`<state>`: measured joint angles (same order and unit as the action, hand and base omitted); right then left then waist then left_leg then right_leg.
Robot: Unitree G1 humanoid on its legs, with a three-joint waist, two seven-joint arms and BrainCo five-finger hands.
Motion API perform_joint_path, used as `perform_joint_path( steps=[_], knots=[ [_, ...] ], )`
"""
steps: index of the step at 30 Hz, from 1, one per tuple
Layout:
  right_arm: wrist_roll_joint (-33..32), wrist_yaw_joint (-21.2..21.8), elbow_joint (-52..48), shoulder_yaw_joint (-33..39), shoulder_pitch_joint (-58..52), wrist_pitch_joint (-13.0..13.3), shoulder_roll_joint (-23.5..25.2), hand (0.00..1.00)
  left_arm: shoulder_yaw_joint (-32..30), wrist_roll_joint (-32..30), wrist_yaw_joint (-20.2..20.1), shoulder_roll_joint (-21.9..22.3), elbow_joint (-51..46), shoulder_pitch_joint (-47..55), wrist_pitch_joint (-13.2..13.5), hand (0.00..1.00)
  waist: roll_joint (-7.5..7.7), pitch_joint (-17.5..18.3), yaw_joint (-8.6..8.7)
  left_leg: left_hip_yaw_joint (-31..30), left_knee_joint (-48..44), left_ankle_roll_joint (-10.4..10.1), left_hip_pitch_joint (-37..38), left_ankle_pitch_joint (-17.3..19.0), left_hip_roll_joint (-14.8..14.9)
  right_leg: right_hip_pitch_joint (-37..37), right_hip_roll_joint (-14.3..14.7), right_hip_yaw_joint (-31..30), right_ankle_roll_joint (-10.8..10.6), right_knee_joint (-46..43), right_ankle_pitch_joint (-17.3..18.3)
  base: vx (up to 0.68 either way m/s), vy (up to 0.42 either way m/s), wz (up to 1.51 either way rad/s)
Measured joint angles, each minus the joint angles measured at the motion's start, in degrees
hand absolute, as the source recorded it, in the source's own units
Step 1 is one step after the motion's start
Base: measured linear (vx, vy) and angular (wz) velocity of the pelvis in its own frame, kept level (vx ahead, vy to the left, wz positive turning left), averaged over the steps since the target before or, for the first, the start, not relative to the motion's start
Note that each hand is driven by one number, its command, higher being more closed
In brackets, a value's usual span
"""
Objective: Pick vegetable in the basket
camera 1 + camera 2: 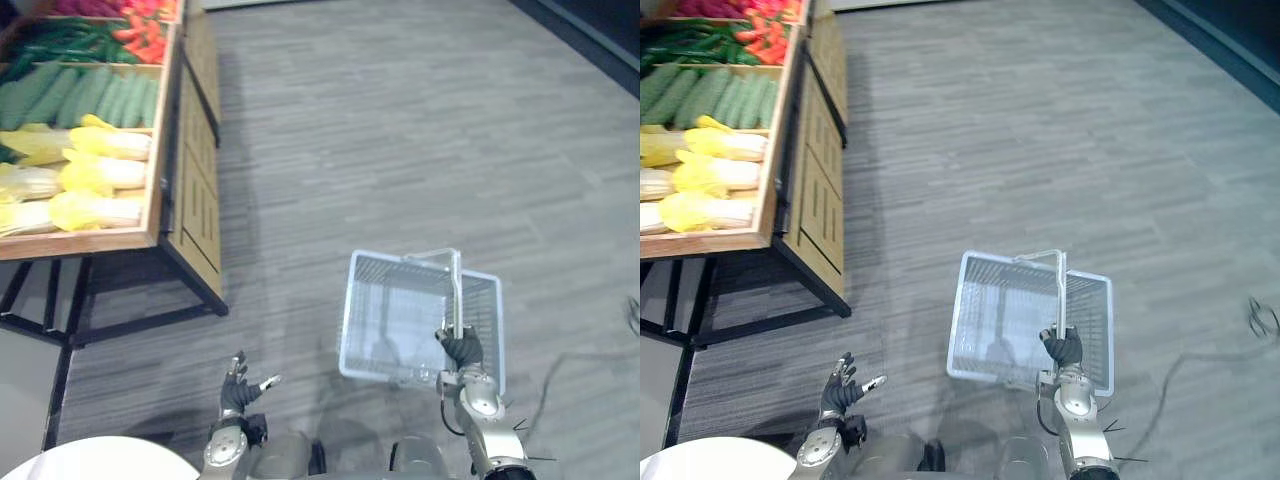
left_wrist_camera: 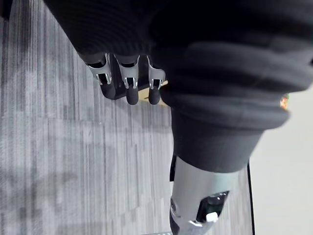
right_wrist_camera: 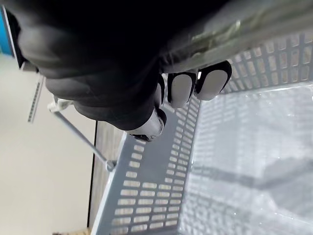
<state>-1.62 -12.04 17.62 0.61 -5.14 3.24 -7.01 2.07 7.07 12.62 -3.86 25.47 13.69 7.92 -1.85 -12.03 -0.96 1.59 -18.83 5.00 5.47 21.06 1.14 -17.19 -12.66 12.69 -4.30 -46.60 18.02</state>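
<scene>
A pale plastic basket (image 1: 347,322) hangs over the grey floor at lower right, with nothing in it. My right hand (image 1: 462,350) is shut on its upright handle (image 1: 456,288); the right wrist view shows the fingers (image 3: 181,88) curled round the handle bar (image 3: 254,24) above the slotted basket wall (image 3: 146,191). The vegetables lie in a wooden stand at upper left: yellow-white cabbages (image 1: 95,175), green cucumbers (image 1: 90,95), and red peppers (image 1: 140,35) behind them. My left hand (image 1: 238,390) is low at the bottom left, open and holding nothing, well short of the stand.
The wooden stand (image 1: 190,200) sits on a black metal frame (image 1: 130,320) whose legs reach the floor near my left hand. Grey carpet stretches between the stand and the basket. A dark strip (image 1: 590,30) borders the far right corner.
</scene>
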Motion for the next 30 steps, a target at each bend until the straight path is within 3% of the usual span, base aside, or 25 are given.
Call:
perform_joint_path(
  steps=[1,2,3,4,5,6,7,9,10,11,13,14,15,17,18,20,21,22,23,24,26,27,28,29,30],
  knots=[
    [-0.02,0.00,0.00,0.02,0.40,0.00,-0.46,1.00,0.08,-0.01,0.01,0.41,0.04,-0.41,0.00,0.00,-1.15,-0.17,0.01,-0.41,1.26,-0.22,1.54,0.12,1.53,-2.61,2.17,-1.02,0.19,4.67,-0.33,0.63,-0.169,0.44],
    [-0.05,-0.01,-0.01,0.10,0.79,0.00,-0.93,1.00,0.23,-0.01,0.00,0.84,0.52,-1.23,0.02,0.00,-2.44,-0.25,0.15,-0.78,2.24,-1.13,3.27,0.26,3.53,-5.41,5.33,-2.97,-0.08,14.38,-4.07,0.43,-0.124,0.33],
    [-0.04,-0.05,-0.01,0.11,0.80,0.00,-1.04,1.00,0.16,-0.02,0.04,0.89,1.14,-1.83,0.03,0.00,-2.57,-0.24,0.31,-0.83,2.75,-2.80,4.28,0.17,4.25,-6.13,6.74,-4.02,0.17,20.06,-7.08,0.57,-0.192,0.39],
    [-0.02,-0.06,-0.03,0.03,0.51,0.00,-0.94,1.00,0.04,-0.05,0.16,0.45,1.87,-2.52,0.03,0.00,-1.71,0.11,0.24,-1.19,3.50,-5.56,6.97,0.68,4.65,-5.93,8.21,-6.18,0.88,32.00,-15.33,0.76,-0.322,0.60],
    [-0.02,-0.11,0.01,0.16,0.01,-0.04,-1.42,1.00,-0.01,-0.06,0.25,0.02,2.72,-2.57,0.03,0.00,-1.58,0.36,0.88,-2.94,3.02,-7.99,9.42,2.14,5.40,-5.04,8.85,-8.40,2.27,34.15,-30.95,0.78,-0.330,0.53],
    [-0.02,-0.15,0.31,0.32,0.28,-0.20,-2.60,1.00,0.21,-0.05,0.21,1.05,3.98,-3.43,-0.16,0.00,-3.55,0.47,0.87,-3.56,2.57,-8.24,9.81,2.05,7.29,-5.54,10.11,-7.35,2.18,30.35,-28.88,0.76,-0.335,0.51],
    [0.00,-0.15,0.23,0.47,0.90,-0.37,-2.84,1.00,0.26,-0.10,0.10,1.89,3.72,-3.86,0.00,0.00,-4.00,0.66,0.76,-4.52,0.09,-10.19,9.06,-1.01,8.51,-6.75,10.38,-6.51,3.24,24.49,-23.76,0.58,-0.262,0.40],
    [-0.01,-0.22,0.03,0.99,0.86,-0.40,-2.09,1.00,0.01,-0.39,0.08,2.21,4.00,-3.92,0.22,0.00,-3.95,0.62,1.59,-6.90,-9.90,-8.74,5.38,-7.66,9.06,-4.41,9.92,-3.73,4.10,21.32,-18.01,0.55,-0.293,0.61],
    [-0.04,-0.22,0.03,0.95,0.37,-0.45,-1.90,1.00,-0.28,-0.43,0.10,2.58,4.25,-3.66,0.18,0.00,-4.05,0.51,1.63,-6.62,-20.60,-8.70,0.56,-16.93,10.14,-0.24,10.24,-2.18,4.84,23.21,-16.28,0.55,-0.273,0.68],
    [-0.33,-0.60,0.01,1.29,0.00,-0.61,-1.18,1.00,-0.31,-0.40,0.10,2.96,4.20,-3.43,0.19,0.00,-4.59,0.18,0.97,-4.95,-32.64,-9.73,-4.86,-16.45,12.95,5.99,11.13,-0.14,5.11,27.67,-16.08,0.54,-0.251,0.61],
    [-0.98,-1.86,-0.13,2.66,-0.14,-0.68,-0.89,1.00,-0.24,-0.36,0.06,3.10,3.70,-3.41,0.20,0.00,-3.91,-0.34,-0.56,-0.01,-42.60,-8.40,-11.96,-11.60,14.94,14.04,12.02,1.58,5.28,33.86,-15.98,0.48,-0.182,0.50],
    [-1.23,-2.21,-0.75,3.13,-0.35,-0.67,-0.83,1.00,-0.25,-0.34,0.01,3.13,3.64,-3.40,0.20,0.00,-3.53,-0.49,-1.18,2.19,-42.72,-7.97,-14.74,-9.83,14.48,17.20,11.96,2.38,5.34,36.40,-15.95,0.59,-0.151,0.54],
    [-1.95,-2.96,-1.49,4.44,-0.13,0.07,-0.80,1.00,-0.29,-0.25,-0.02,3.01,3.12,-3.18,0.19,0.00,-2.89,-0.82,-1.96,5.72,-37.23,-5.94,-18.94,-7.97,12.84,20.48,11.68,3.32,5.75,39.61,-15.61,0.47,-0.077,0.40],
    [-2.53,-3.17,-1.53,6.13,0.68,0.74,-0.80,1.00,-0.35,-0.25,-0.04,2.84,3.01,-3.05,0.17,0.00,-2.84,-0.86,-2.70,8.67,-26.62,-5.05,-21.41,-7.43,10.38,22.35,10.94,3.65,4.86,41.19,-14.88,0.37,0.030,0.24],
    [-3.08,-3.68,-1.52,7.51,0.47,0.96,-1.30,1.00,-0.32,-0.34,-0.05,2.86,2.91,-2.45,0.11,0.00,-2.95,-0.82,-2.80,12.14,-12.56,-5.70,-21.86,-9.01,8.06,24.17,10.09,4.63,3.45,41.31,-13.08,0.29,0.073,0.32],
    [-3.46,-4.27,-1.43,8.51,-0.31,0.93,-1.61,1.00,-0.32,-0.39,-0.05,2.98,2.55,-1.85,0.08,0.00,-3.52,-0.59,-2.75,14.74,-1.14,-6.07,-21.01,-14.60,6.82,25.99,10.21,6.08,2.04,40.78,-10.81,0.36,0.120,0.42],
    [-3.57,-4.49,-0.07,8.94,-0.50,0.66,-0.96,1.00,-0.47,-0.42,0.01,2.43,2.14,-1.26,-0.03,0.00,-2.47,-0.38,-3.09,16.35,0.88,-0.45,-19.51,-18.72,5.52,27.18,9.44,5.92,0.83,39.53,-8.54,0.51,0.161,0.43],
    [-3.62,-4.50,0.24,8.59,-0.73,0.39,-0.41,1.00,-0.78,-0.43,0.15,1.87,1.43,-0.64,-0.10,0.00,-0.06,0.60,-3.24,17.39,-0.15,0.12,-20.01,-16.64,3.62,27.04,7.23,6.27,-0.83,38.97,-6.80,0.43,0.112,0.34],
    [-3.62,-4.47,0.23,8.51,-0.73,0.37,-0.24,1.00,-1.69,-0.44,0.11,2.01,1.42,-0.52,-0.16,0.00,0.33,0.72,-3.35,17.30,-1.88,0.27,-20.87,-14.72,3.29,27.03,6.74,6.37,-1.28,38.40,-6.13,0.54,0.123,0.21],
    [-3.31,-4.23,0.71,8.47,-1.18,0.27,-0.17,1.00,-2.49,-0.43,0.15,2.78,1.58,0.35,-0.48,0.00,0.95,0.73,-3.99,17.24,-4.95,1.24,-20.71,-10.83,1.77,26.90,4.26,5.93,-3.87,34.27,-4.19,0.45,0.117,0.24],
    [-3.20,-4.04,2.82,8.99,-1.79,-0.12,-0.18,1.00,-2.28,-0.45,0.13,3.06,1.70,1.16,-0.79,0.00,1.02,0.72,-2.86,15.30,-4.69,2.19,-17.03,-8.35,-1.54,24.18,0.05,4.17,-5.51,19.37,-3.73,0.53,0.186,0.59],
    [-2.93,-4.03,3.89,9.09,-2.36,-0.83,-0.10,1.00,-2.33,-0.45,0.15,2.56,1.72,1.21,-0.91,0.00,1.38,0.74,-2.72,13.46,-3.48,2.88,-13.80,-7.25,-3.72,19.22,-2.72,1.41,-6.32,5.03,-8.20,0.51,0.165,0.77],
    [-2.75,-4.01,4.35,9.09,-2.71,-1.20,-0.10,1.00,-2.31,-0.47,0.19,2.14,1.73,0.99,-1.01,0.00,1.51,0.75,-2.52,12.26,-2.96,3.36,-12.19,-6.72,-4.50,17.01,-3.43,0.00,-6.19,-1.41,-8.57,0.52,0.088,1.11],
    [-2.72,-3.84,5.33,8.97,-3.07,-1.57,0.02,1.00,-2.22,-0.48,0.27,1.64,1.72,0.80,-1.06,0.00,1.60,0.71,-1.40,8.81,-2.32,3.96,-9.29,-5.95,-5.49,13.56,-2.58,-1.95,-3.63,-10.19,-6.13,0.41,0.015,1.08],
    [-2.72,-3.82,5.67,8.96,-3.29,-1.71,0.30,1.00,-2.20,-0.48,0.40,1.46,1.85,0.85,-1.07,0.00,1.50,0.76,-1.03,6.88,-1.78,4.15,-7.65,-5.82,-5.77,12.23,-1.59,-2.38,-2.77,-11.93,-4.79,0.51,-0.018,1.40]
  ],
)
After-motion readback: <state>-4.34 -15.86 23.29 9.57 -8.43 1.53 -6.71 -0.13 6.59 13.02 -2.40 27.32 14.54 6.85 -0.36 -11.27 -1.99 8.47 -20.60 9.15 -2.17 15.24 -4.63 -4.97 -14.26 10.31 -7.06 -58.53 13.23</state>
